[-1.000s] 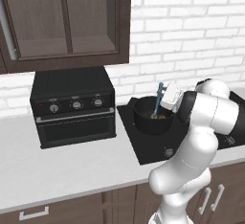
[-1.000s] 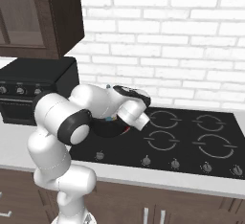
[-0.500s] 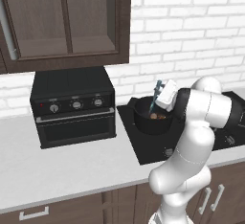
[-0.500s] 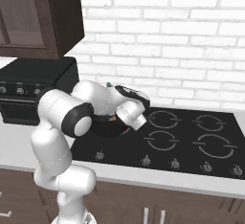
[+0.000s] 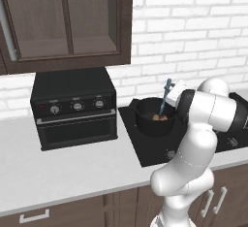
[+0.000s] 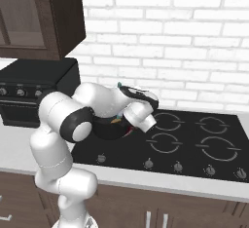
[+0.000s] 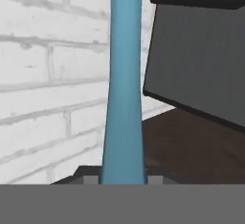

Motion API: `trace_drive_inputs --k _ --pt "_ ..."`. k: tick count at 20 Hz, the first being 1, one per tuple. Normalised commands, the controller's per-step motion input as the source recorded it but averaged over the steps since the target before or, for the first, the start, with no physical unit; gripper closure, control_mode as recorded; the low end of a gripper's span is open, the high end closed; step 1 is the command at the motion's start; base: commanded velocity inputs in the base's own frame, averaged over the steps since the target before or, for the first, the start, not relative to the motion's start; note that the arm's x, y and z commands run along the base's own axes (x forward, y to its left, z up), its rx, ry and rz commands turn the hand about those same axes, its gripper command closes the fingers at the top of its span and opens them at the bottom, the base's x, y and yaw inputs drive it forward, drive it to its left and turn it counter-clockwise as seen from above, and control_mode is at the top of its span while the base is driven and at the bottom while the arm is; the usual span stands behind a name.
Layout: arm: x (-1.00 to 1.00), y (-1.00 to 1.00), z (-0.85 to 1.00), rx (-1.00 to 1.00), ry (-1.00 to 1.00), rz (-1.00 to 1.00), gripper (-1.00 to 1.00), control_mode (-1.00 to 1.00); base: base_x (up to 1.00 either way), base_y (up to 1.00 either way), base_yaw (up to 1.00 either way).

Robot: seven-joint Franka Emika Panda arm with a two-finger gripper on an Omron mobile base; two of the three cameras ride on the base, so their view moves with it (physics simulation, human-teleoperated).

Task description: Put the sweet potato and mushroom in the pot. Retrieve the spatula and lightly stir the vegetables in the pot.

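Claw [image 5: 170, 100] is clenched on the spatula [image 5: 165, 98], as I read it: in hand view the teal handle [image 7: 123, 89] runs straight up from between the fingertips, filling the middle of the shot. From the left base cam, I see the spatula standing nearly upright, slightly tilted, its lower end down inside the pot [image 5: 154, 117] and its top poking above the rim. Pot sits on the left burner of the black cooktop [image 6: 194, 144], near the cooktop's left edge, just right of the toaster oven [image 5: 75, 107] on the counter [image 5: 72, 172]. Orange-tan bits show inside the pot by the spatula's tip; I take one for the sweet potato [image 5: 157, 117], but can't tell it from the mushroom at this res. In the right base cam the wrist [image 6: 138, 106] leans over the pot [image 6: 111, 127] and hides most of it.

Vs 1 s ago: arm's elbow has shifted a bit, hand has moved slightly over the pot, spatula stays gripped and still in the pot. Pot, oven unchanged; base cams haven't moved.
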Motion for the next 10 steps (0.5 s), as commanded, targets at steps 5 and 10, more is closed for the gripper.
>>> trace_drive_inputs --k 5,10 --pt "0.1 0.0 -0.16 0.0 0.17 -0.01 1.0 -1.0 0.0 0.0 0.0" --pt "0.0 -0.03 -0.23 0.0 0.16 -0.05 1.0 -1.0 0.0 0.0 0.0"
